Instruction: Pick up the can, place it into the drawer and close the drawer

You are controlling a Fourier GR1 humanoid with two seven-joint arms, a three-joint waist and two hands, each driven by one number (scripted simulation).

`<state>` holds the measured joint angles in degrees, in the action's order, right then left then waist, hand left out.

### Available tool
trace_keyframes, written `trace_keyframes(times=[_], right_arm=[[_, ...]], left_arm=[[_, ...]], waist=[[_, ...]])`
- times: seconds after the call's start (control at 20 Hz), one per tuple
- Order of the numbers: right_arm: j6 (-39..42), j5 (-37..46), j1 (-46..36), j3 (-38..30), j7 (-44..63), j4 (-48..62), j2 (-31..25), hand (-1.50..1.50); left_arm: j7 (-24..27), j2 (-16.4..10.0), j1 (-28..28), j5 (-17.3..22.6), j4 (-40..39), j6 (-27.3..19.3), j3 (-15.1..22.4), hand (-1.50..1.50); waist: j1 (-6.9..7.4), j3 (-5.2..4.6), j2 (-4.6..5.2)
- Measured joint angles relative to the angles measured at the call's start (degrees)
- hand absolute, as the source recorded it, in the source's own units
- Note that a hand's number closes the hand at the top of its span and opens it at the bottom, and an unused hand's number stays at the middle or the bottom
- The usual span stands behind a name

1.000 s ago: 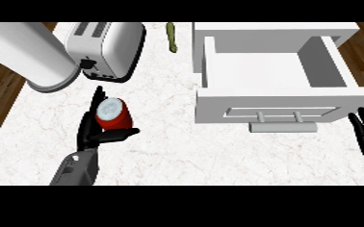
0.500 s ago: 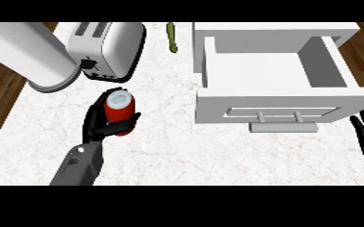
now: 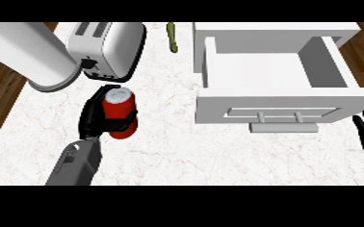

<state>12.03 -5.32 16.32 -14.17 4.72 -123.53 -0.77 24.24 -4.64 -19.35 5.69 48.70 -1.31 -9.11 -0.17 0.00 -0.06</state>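
A red can (image 3: 121, 110) with a silver top is held upright over the white counter, left of centre. My left hand (image 3: 96, 118) is shut on it, fingers wrapped round its body from the left. The white drawer (image 3: 277, 103) stands pulled open at the right, its inside bare, its handle (image 3: 284, 127) facing me. Only a black sliver of my right hand (image 3: 358, 127) shows at the right edge, beside the drawer front; its fingertips are in sight.
A silver toaster (image 3: 110, 48) stands at the back left, just behind the can. A large white cylinder (image 3: 35, 53) lies beside it at the far left. A thin green object (image 3: 172, 37) lies at the counter's back edge.
My left hand has closed on the can and carried it slightly to the right and away from me, off the counter. The drawer has not moved.
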Motion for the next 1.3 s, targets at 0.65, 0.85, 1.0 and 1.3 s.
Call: trace_keyframes(times=[0.65, 0.85, 1.0, 1.3], right_arm=[[-1.08, -0.93, -0.25, -0.06, 2.38, -2.66, -0.4, -1.5], [-0.48, -1.09, 1.98, -0.09, 0.79, -3.22, -0.17, -1.5], [-0.36, -1.49, 0.97, -0.76, 0.63, -2.33, -0.42, -1.5], [0.54, -2.95, 2.23, -2.19, 0.46, -3.09, -0.66, -1.5]], left_arm=[[-8.57, -0.88, 5.27, 1.94, 18.06, -0.01, 2.68, 1.5], [-13.53, 0.27, 4.47, -0.11, 24.4, -2.41, 5.82, 1.5], [-16.63, 1.26, 1.98, -1.98, 27.36, -4.31, 7.94, 1.5], [-25.1, 3.59, -4.6, -4.46, 31.56, -8.11, 11.6, 1.5]], waist=[[0.08, 0.01, -0.03], [0.03, 0.01, -0.06], [-0.04, 0.02, -0.04], [-0.17, 0.02, -0.04]])
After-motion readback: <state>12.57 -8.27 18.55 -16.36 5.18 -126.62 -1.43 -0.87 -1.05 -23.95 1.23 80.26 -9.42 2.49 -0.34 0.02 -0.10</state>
